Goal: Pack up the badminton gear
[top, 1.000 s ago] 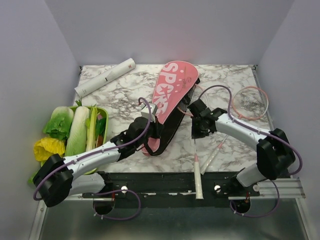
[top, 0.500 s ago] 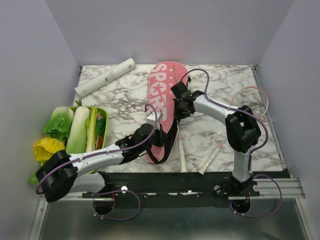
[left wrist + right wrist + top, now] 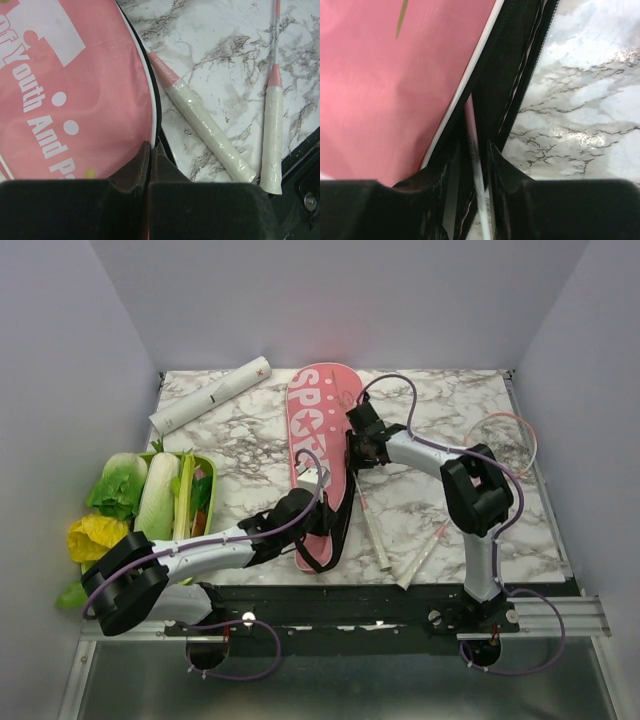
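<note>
The pink "SPORT" cover [image 3: 322, 430] lies lengthwise mid-table, its black zip edge [image 3: 492, 75] gaping. My left gripper [image 3: 308, 502] [image 3: 151, 146] is shut on that zip edge near the cover's narrow end. At the cover's right side, my right gripper [image 3: 357, 447] [image 3: 474, 145] is open, its jaws slightly apart around the thin white shaft [image 3: 471, 132] of a racket. That racket's pale handle [image 3: 375, 540] [image 3: 205, 130] sticks out toward the front and its head is hidden inside the cover. A second racket [image 3: 420, 560] [image 3: 272, 135] lies to the right, its pink hoop [image 3: 478, 429] near the right edge.
A white tube [image 3: 210, 395] lies at the back left. The green tray [image 3: 207, 472] of leafy vegetables stands at the left edge beside my left arm. The black strap [image 3: 335, 530] lies across the cover's near end.
My right arm swung left and carried the racket into the cover, then its jaws parted off the shaft. The cover turned more upright. My left gripper kept hold and shifted slightly forward.
</note>
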Tool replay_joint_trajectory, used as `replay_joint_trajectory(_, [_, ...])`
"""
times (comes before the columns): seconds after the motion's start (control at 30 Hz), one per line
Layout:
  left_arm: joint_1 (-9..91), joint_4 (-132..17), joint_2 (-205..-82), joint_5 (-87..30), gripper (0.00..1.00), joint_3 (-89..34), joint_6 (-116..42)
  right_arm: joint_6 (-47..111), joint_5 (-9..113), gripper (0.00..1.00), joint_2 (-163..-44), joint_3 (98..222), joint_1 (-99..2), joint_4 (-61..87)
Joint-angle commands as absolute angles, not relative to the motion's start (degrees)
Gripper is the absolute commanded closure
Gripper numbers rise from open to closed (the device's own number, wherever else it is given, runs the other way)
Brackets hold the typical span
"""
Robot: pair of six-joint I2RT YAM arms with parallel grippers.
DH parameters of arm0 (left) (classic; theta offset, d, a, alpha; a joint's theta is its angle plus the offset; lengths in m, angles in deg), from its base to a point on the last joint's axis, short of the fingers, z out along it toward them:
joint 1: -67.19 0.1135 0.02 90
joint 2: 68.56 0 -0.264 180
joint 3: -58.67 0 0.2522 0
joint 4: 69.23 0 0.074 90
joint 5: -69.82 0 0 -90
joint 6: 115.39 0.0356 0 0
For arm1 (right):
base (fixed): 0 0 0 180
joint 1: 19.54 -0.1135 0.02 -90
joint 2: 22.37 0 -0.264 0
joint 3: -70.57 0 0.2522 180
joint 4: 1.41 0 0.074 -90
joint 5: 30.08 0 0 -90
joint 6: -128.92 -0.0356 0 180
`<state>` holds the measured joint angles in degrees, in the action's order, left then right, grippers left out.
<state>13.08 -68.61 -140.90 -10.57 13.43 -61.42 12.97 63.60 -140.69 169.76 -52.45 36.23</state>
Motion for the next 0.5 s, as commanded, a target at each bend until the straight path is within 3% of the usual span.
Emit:
replay_joint_trajectory(0.0, [12.43,-70.41,-141.77,-11.66,1.0,11.25,-61.16,14.83,62.9,0.59,-134.09,164.41,-52.32,30.27])
replay_joint_trajectory(0.47, [14.28,-70.06,-142.74,-11.04,1.0,10.46,-59.66,16.07,58.62,0.51,-111.23,140.85,-53.2,40.38])
